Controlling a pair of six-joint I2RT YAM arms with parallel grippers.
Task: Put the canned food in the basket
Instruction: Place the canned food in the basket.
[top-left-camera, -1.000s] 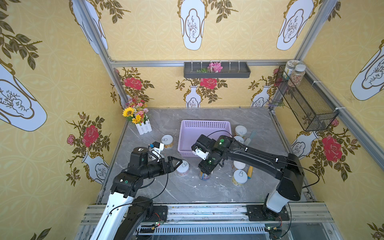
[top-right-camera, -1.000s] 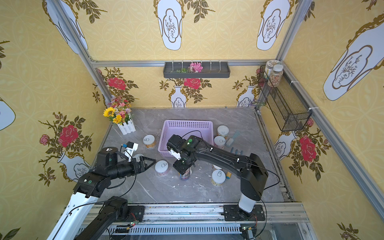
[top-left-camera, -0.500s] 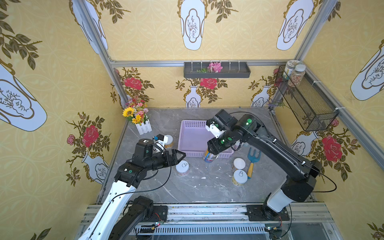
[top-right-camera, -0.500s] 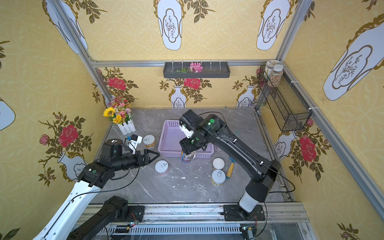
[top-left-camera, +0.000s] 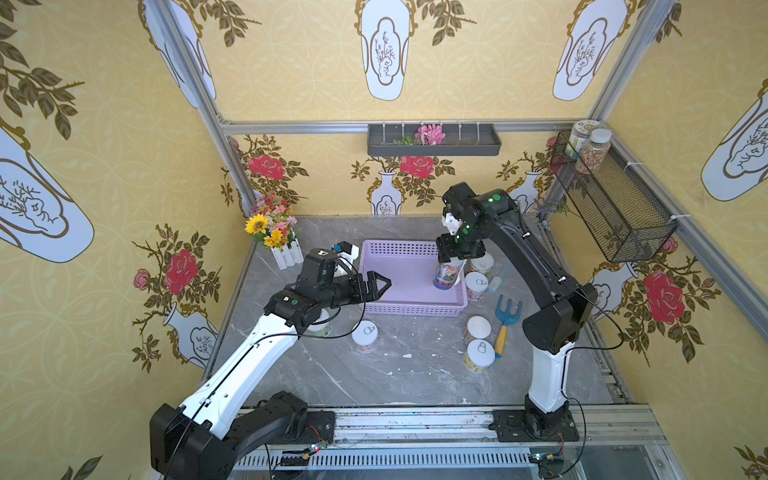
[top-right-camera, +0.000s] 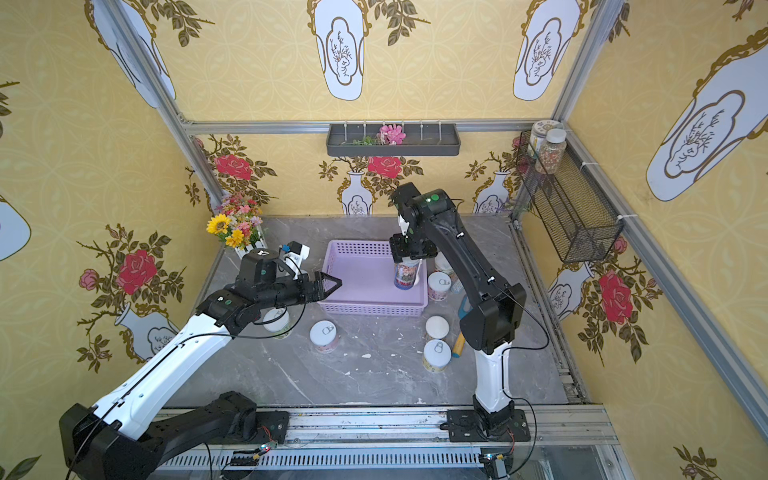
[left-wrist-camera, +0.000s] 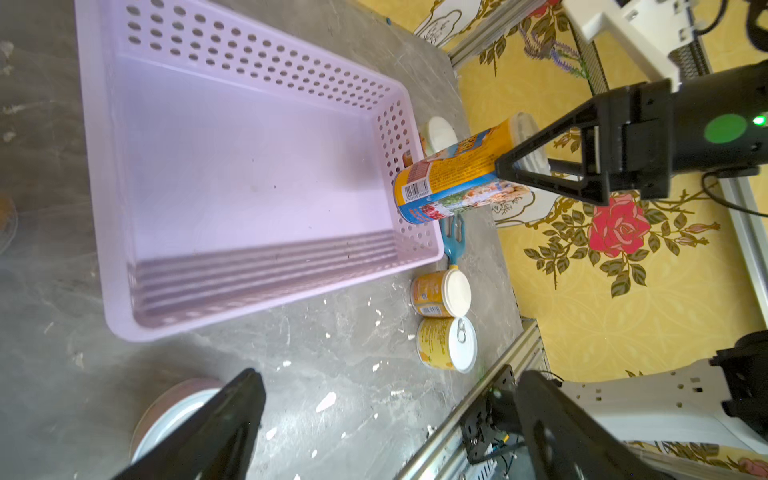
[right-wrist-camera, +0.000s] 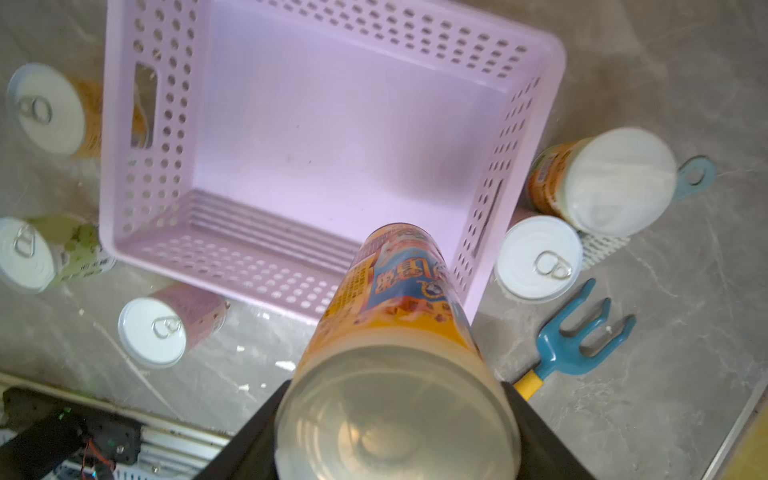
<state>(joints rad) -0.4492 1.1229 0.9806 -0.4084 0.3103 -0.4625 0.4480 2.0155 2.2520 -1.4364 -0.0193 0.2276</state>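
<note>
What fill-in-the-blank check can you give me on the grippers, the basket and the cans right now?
1. The lilac basket has ____ resting on its floor.
2. The right gripper is ____ on the tall can.
3. The left gripper stands ____, holding nothing.
4. The blue garden fork has a ____ handle.

Missing words: nothing, shut, open, yellow.
</note>
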